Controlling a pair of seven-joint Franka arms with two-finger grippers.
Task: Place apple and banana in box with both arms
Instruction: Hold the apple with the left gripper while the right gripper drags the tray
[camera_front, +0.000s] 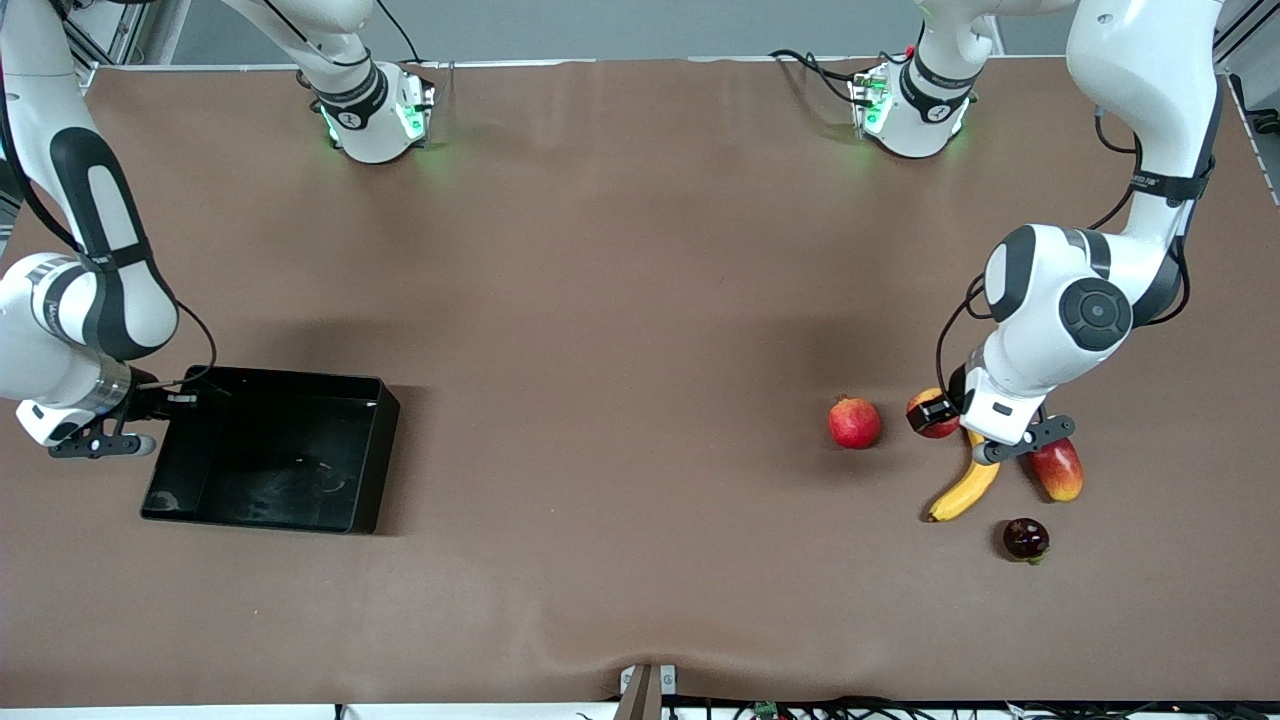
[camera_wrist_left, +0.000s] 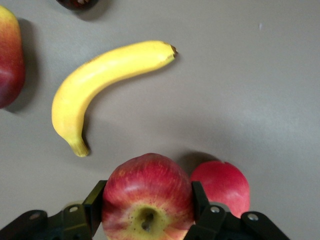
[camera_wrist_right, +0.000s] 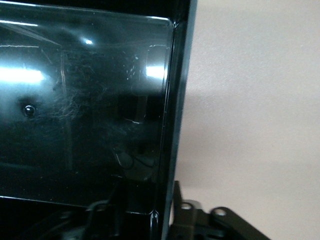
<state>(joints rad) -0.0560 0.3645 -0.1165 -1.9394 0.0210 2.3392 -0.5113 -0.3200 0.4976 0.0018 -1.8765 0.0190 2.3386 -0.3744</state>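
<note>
left gripper: mine, clamped on the apple, one finger pressed on each side, jaws well over half apart; low over the fruit cluster at the left arm's end of the table.
apple: red with yellow streaks, stem dimple facing my wrist camera; in the front view mostly hidden under my wrist, just beside the pomegranate.
banana: lay on the table, nearer the front camera than the apple, not touching it; curved, yellow, dark tip.
mango: just beside the banana, toward the left arm's end.
dark fruit: small, dark red, nearest the front camera of the cluster.
right gripper: mine, at the box, on the short wall toward the right arm's end; one finger sat inside the wall and one outside, straddling it; couldn't tell if they pressed the wall or stood loose.
box: black, glossy, shallow, held no fruit; at the right arm's end of the table, well apart from the fruit.
</note>
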